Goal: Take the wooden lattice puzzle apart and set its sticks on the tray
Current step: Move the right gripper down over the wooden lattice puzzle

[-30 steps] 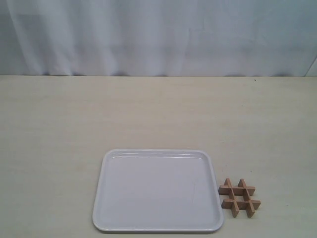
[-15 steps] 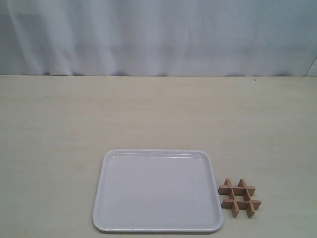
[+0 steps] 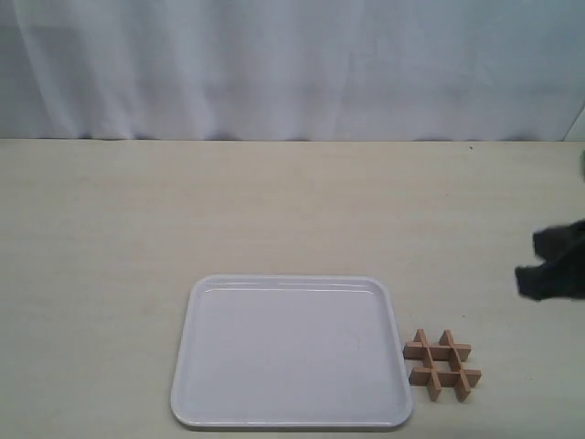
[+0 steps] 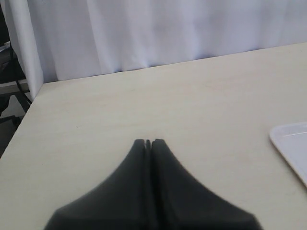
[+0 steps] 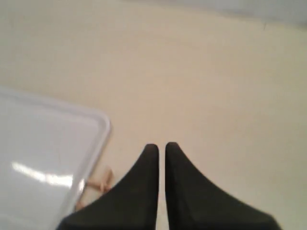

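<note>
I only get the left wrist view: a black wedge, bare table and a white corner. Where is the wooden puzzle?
Observer: The wooden puzzle lies on the table just right of the tray, all sticks interlocked.
Operator: Anything on the tray?
Observer: No, nothing lies on it.
Operator: And the other arm?
Observer: The right end effector shows at the exterior view's right edge, apart from the puzzle, holding nothing.

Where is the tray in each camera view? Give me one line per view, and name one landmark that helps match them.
Exterior view: the tray lies low and centre, with the wooden lattice puzzle just off its right edge.
Left wrist view: only a corner of the tray shows, at the picture's right edge.
Right wrist view: the tray fills the picture's lower left.
Shared landmark: the tray's rounded corner; the puzzle peeks out beside it in the right wrist view.
</note>
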Robot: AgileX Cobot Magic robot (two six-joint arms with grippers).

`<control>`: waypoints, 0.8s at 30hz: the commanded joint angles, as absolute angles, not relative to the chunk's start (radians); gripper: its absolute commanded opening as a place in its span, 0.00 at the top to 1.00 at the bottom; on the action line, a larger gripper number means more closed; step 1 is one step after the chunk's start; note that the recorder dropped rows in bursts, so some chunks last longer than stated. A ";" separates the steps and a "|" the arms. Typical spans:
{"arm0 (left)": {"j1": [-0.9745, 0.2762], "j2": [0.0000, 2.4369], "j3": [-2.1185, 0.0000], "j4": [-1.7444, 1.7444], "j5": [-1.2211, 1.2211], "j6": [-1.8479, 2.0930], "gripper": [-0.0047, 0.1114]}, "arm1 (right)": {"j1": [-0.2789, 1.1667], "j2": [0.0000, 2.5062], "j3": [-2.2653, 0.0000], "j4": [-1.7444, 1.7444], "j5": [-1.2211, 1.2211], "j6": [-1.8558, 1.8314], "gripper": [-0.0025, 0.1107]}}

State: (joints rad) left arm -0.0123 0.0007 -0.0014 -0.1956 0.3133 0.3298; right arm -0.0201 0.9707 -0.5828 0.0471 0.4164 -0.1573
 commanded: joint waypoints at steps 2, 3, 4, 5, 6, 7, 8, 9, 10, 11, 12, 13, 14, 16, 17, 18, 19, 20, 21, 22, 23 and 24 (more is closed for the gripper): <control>-0.012 0.000 0.000 -0.194 0.304 0.322 0.96 | -0.020 1.237 -0.626 -0.094 0.672 0.020 0.94; -0.012 0.000 0.000 -0.194 0.304 0.322 0.96 | -0.020 1.272 -0.637 -0.075 0.711 0.020 0.94; -0.012 0.000 0.000 -0.194 0.304 0.322 0.96 | -0.020 1.297 -0.641 -0.047 0.736 0.012 0.94; -0.012 0.000 0.000 -0.194 0.304 0.322 0.96 | -0.018 1.324 -0.644 -0.017 0.760 0.000 0.94; -0.012 0.000 0.000 -0.194 0.304 0.322 0.96 | -0.002 1.345 -0.644 0.000 0.776 -0.017 0.94; -0.012 0.000 0.000 -0.194 0.304 0.322 0.96 | 0.023 1.360 -0.644 0.000 0.785 -0.019 0.94; -0.012 0.000 0.000 -0.194 0.304 0.322 0.96 | 0.053 1.374 -0.644 0.000 0.785 -0.019 0.94; -0.012 0.000 0.000 -0.194 0.304 0.322 0.96 | 0.085 1.386 -0.644 0.000 0.781 -0.014 0.94; -0.012 0.000 0.000 -0.194 0.304 0.322 0.96 | 0.111 1.395 -0.644 0.000 0.771 -0.010 0.94; -0.012 0.000 0.000 -0.194 0.304 0.322 0.96 | 0.142 1.406 -0.642 0.000 0.758 0.000 0.94; -0.012 0.000 0.000 -0.194 0.304 0.322 0.96 | 0.167 1.416 -0.634 0.000 0.737 0.000 0.94; -0.012 0.000 0.000 -0.194 0.304 0.322 0.96 | 0.186 1.426 -0.628 -0.007 0.714 0.020 0.94; -0.012 0.000 0.000 -0.194 0.304 0.322 0.96 | 0.191 1.434 -0.626 -0.011 0.698 0.040 0.94; -0.012 0.000 0.000 -0.194 0.304 0.322 0.96 | 0.195 1.456 -0.624 -0.011 0.663 0.080 0.94; -0.012 0.000 0.000 -0.194 0.304 0.322 0.96 | 0.195 1.463 -0.624 -0.011 0.655 0.097 0.94; -0.012 0.000 0.000 -0.194 0.304 0.322 0.96 | 0.195 1.469 -0.624 -0.011 0.651 0.107 0.94; -0.012 0.000 0.000 -0.194 0.304 0.322 0.96 | 0.195 1.476 -0.624 -0.013 0.648 0.113 0.93; -0.012 0.000 0.000 -0.194 0.304 0.322 0.96 | 0.195 1.478 -0.624 -0.015 0.643 0.113 0.92; -0.012 0.000 0.000 -0.194 0.304 0.322 0.96 | 0.195 1.482 -0.624 -0.015 0.643 0.113 0.89; -0.012 0.000 0.000 -0.194 0.304 0.322 0.96 | 0.195 1.484 -0.624 -0.015 0.640 0.113 0.84; -0.012 0.000 0.000 -0.194 0.304 0.322 0.96 | 0.195 1.486 -0.624 -0.015 0.641 0.113 0.79; -0.012 0.000 0.000 -0.194 0.304 0.322 0.96 | 0.195 1.486 -0.624 -0.015 0.636 0.113 0.73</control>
State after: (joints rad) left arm -0.0123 0.0007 -0.0014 -0.1956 0.3133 0.3298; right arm 0.1911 1.4835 -0.6274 -0.0055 0.6516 0.1024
